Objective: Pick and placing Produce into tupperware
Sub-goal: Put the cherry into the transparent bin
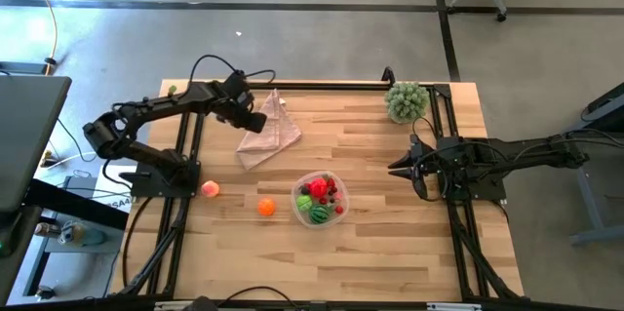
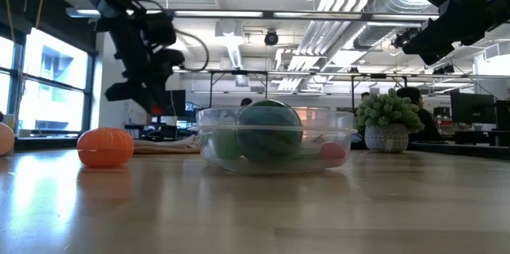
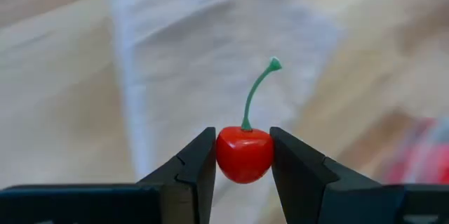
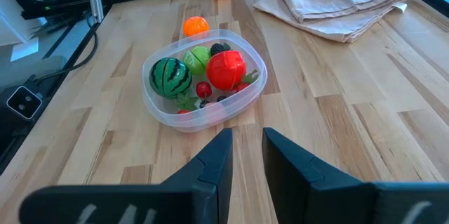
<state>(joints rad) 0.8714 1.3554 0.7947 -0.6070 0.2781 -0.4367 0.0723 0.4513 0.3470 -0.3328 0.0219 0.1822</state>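
My left gripper (image 1: 255, 116) hangs above the folded pink cloth (image 1: 268, 136) near the table's far edge, shut on a small red cherry (image 3: 243, 155) with a green stem. The clear tub (image 1: 341, 212) sits mid-table. It holds a striped melon (image 4: 170, 76), a red apple (image 4: 225, 69), a green fruit and small berries. An orange (image 1: 266, 208) and a pink peach (image 1: 211, 189) rest on the table to the tub's left. My right gripper (image 1: 395, 167) waits at the table's right side, pointing toward the tub, its fingers (image 4: 214, 157) a narrow gap apart and touching nothing. My left gripper pinches the cherry's round red body (image 3: 223, 155) between its two fingertips, one on each side. The green stem (image 3: 256, 94) sticks out free beyond the fingers. In the low view the cherry (image 2: 157, 111) is lifted clear of the table and the cloth.
A bushy pale-green plant in a pot (image 1: 407, 101) stands at the table's far right corner. Dark frame rails run along the table's left, right and far edges. Bare wood lies between the tub and the near edge. People sit in the room beyond the table.
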